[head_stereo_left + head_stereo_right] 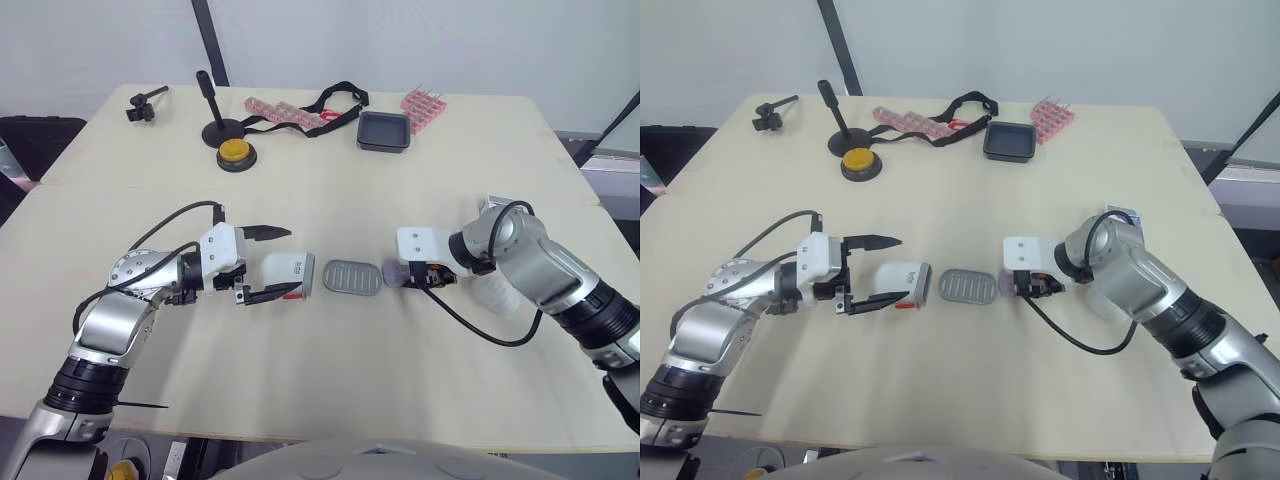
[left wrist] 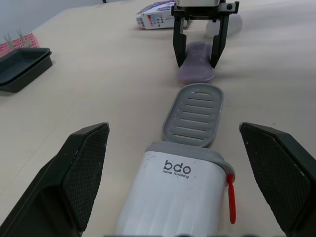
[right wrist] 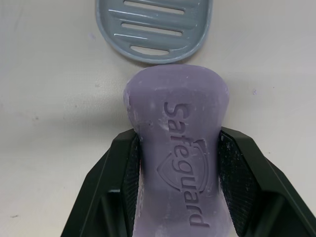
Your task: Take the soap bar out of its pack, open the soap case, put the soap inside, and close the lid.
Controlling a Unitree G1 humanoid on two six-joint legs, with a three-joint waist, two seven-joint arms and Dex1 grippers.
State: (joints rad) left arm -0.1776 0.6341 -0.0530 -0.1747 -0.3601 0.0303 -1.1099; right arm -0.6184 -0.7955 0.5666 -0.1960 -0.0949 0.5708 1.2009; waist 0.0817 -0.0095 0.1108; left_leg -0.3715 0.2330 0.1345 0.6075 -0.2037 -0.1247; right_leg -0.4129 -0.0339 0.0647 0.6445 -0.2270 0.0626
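Centre frame, the right hand (image 3: 177, 148) grips the soap (image 3: 175, 108), just short of the bare tray (image 1: 352, 277). The left hand (image 1: 292, 261) gapes wide astride the case (image 2: 173, 197).

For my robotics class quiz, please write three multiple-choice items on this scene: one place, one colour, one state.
1. Where does the grey slotted tray lie?
A. between the white soap case and the soap bar
B. inside the case
C. on top of the soap
2. What colour is the soap bar?
A. green
B. purple
C. white
3. How is the left gripper?
A. shut on the case
B. shut on the tray
C. open
Key: 1 A, it lies flat between them. 2 B, the bar in the right gripper is purple. 3 C, its fingers stand apart beside the case.
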